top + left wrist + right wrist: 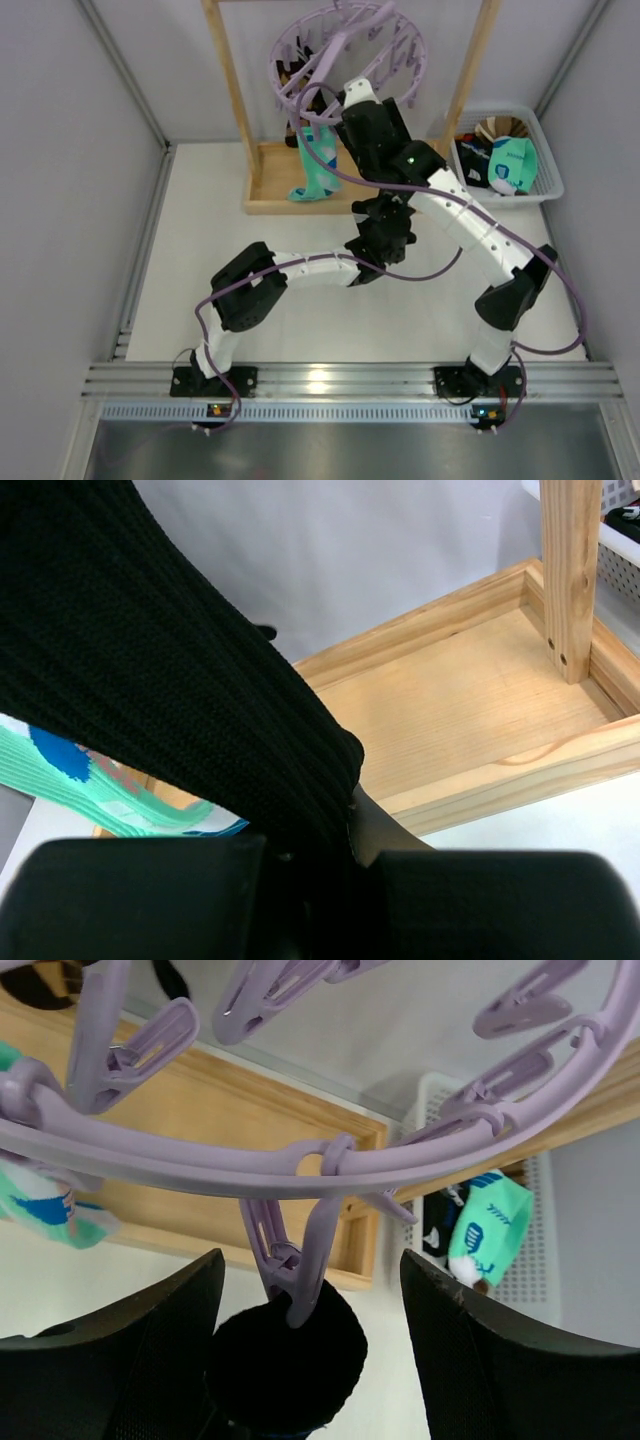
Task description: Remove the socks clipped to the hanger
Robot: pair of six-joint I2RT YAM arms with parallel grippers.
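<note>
The lilac hanger (345,55) hangs tilted from the wooden stand; its ring (300,1160) crosses the right wrist view. A black sock (288,1355) hangs from a lilac clip peg (295,1260), its cuff between the fingers of my open right gripper (310,1310), which touch neither it nor the peg. My left gripper (330,855) is shut on the lower part of the black sock (170,680), below the hanger (385,235). A mint-turquoise sock (318,165) hangs clipped at the hanger's left, and shows in the left wrist view (90,785).
The wooden stand's tray base (300,195) and posts (572,570) lie under the hanger. A white basket (545,185) at the right holds a mint sock (513,165) and dark ones. Grey walls close in both sides.
</note>
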